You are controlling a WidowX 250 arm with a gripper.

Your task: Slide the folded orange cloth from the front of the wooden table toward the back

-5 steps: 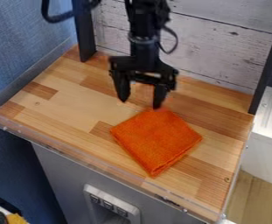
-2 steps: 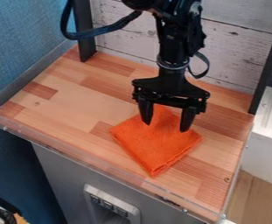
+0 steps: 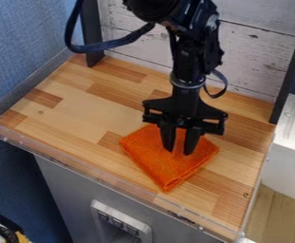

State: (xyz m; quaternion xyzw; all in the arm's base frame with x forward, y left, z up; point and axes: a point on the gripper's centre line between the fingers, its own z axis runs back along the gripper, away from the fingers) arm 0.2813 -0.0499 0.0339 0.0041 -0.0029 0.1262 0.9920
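Drawn closer together since the earlier frame, the fingers [image 3: 167, 136] of the black gripper [image 3: 179, 152] now have tips a touch lower in view, while the orange cloth [image 3: 159, 166] keeps its spot, just right of and below the frame's centre. And that cloth sits folded into a flat, squarish pad, turned cornerwise, one corner pointing down the frame, no strong long axis to it. Right over its upper-right part, there's the gripper, pointing down, so most of the cloth spreads below and to the left of the fingertips. They're partly open, side by side across the frame, a narrow gap with orange showing through it; whether any fabric is caught between them, I can't tell.

Moving outward, the wooden worktop [image 3: 80, 102] carries the cloth, with a clear lip [image 3: 96, 175] along its lower edge. Up top, the black arm [image 3: 188, 69] comes in from the upper edge, its dark cable [image 3: 105, 46] looping off to the upper left, in front of whitewashed boards [image 3: 254, 52].
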